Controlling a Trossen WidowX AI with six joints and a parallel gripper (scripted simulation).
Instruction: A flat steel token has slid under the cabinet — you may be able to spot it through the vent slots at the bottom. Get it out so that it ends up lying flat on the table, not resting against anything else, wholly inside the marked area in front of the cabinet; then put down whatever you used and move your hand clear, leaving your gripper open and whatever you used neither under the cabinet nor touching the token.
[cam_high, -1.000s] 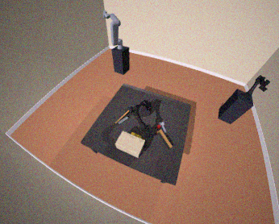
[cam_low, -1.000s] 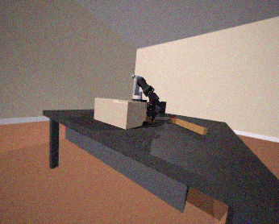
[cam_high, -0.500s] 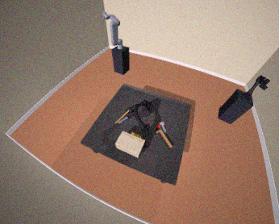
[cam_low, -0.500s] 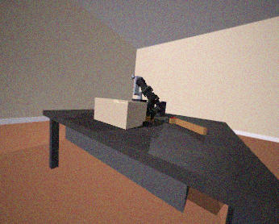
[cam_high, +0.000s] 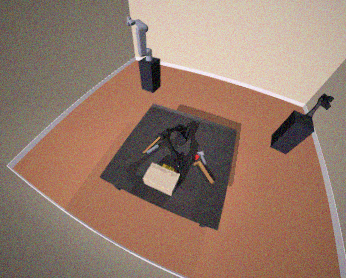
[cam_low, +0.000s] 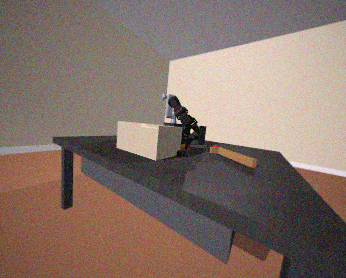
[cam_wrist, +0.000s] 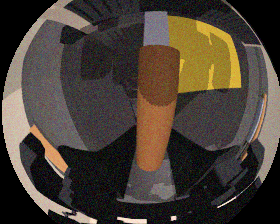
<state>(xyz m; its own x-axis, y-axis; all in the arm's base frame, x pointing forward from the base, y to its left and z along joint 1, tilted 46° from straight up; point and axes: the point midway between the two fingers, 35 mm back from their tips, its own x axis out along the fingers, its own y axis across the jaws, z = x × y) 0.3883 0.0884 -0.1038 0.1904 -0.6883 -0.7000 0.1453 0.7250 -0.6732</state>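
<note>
Beige cabinet (cam_high: 160, 178), dark table (cam_high: 210, 200), seemingly orange-brown stick (cam_wrist: 155, 122).

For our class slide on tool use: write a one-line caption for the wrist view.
Pincer shut on a wooden stick, its grey tip pointing toward the yellow marked area on the dark table.

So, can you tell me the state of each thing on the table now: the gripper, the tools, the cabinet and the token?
Gripper: shut on the wooden stick.
Wooden stick: held, pointing toward the yellow marked area.
Cabinet: standing on the table.
Second wooden tool: lying flat on the table, red part at one end.
Third stick: lying on the table.
Token: not visible.
</note>
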